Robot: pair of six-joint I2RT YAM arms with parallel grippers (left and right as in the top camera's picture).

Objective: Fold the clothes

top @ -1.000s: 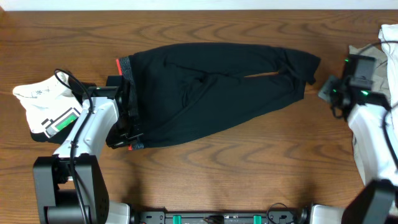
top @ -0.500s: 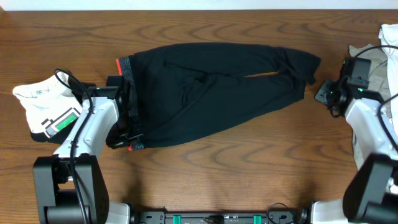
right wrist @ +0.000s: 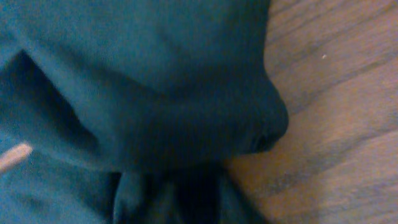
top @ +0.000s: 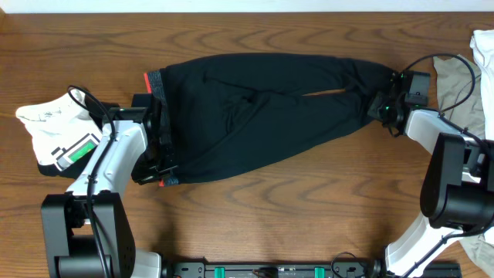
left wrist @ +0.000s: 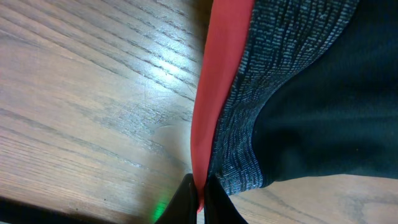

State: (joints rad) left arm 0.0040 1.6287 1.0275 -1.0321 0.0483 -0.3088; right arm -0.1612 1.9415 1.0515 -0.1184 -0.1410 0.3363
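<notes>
**Caller:** Where is the garment lying, and which way does it run?

**Me:** The black pants (top: 262,116) are flat in the middle of the table (top: 270,224). Their long axis runs side to side across it, and the near edge slants a little. The waistband (top: 157,116) points toward my left side and the leg cuffs (top: 382,85) toward my right.

**Caller:** And your left hand?

**Me:** My left gripper (left wrist: 200,198) is at the near corner of the waistband. The fingers are pinched together on its red edge, with the grey knit band just beside them, so that hand is clamped on the pants.

**Caller:** The right one?

**Me:** My right gripper (top: 388,106) is at the cuff end, up against the dark fabric. That wrist camera shows blurred cloth, a strip of wood and, faintly, my fingers, which are a little parted.

**Caller:** How do the legs lie?

**Me:** They lie side by side, both pointing right, with a thin sliver of wood showing between them near the cuffs.

**Caller:** Anything else on the table?

**Me:** A white top (top: 46,127) with a green patch sits beside my left arm. A grey-beige top (top: 455,81) lies at the right edge, just beyond my right gripper.
</notes>
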